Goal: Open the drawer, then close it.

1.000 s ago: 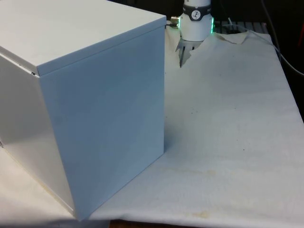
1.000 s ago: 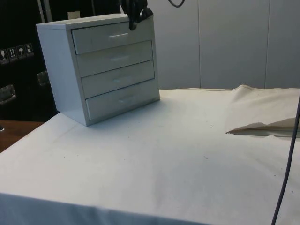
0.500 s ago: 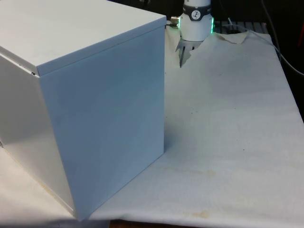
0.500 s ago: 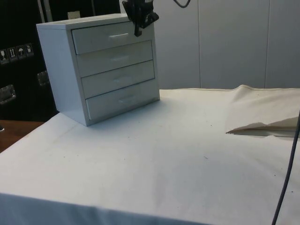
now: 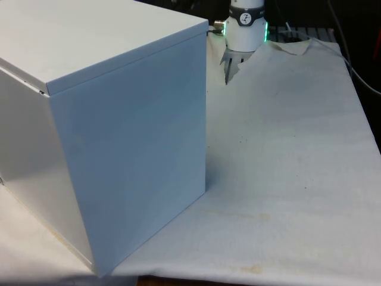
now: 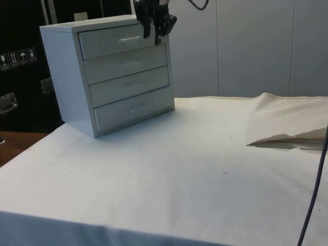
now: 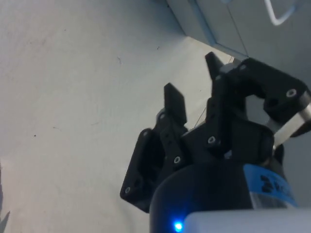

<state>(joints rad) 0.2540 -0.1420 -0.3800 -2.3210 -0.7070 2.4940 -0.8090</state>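
Drawers, four of them stacked in a white chest [image 6: 110, 72], all sit flush and closed in the side view, each with a small pale handle at its middle. The chest stands on the white cloth [image 6: 184, 169] that covers the surface, toward the side view's left, with its drawer fronts turned toward that camera; in the front view the chest [image 5: 107, 131] turns a plain white side and top to the camera and fills the front view's left. The black tool [image 6: 155, 32] hangs at the level of the top drawer [image 6: 123, 41], just beside that drawer's end nearest the chest's corner, apart from the handle [image 6: 129, 38]. Its two fingers [image 7: 176, 103] stand spread with a clear gap between them and hold nothing; the wrist view shows cloth beyond them and the chest's front close by, with a curved pale handle [image 7: 279, 13] near the picture's edge. A fold of cloth [image 6: 287, 130] is rumpled at the side view's right.
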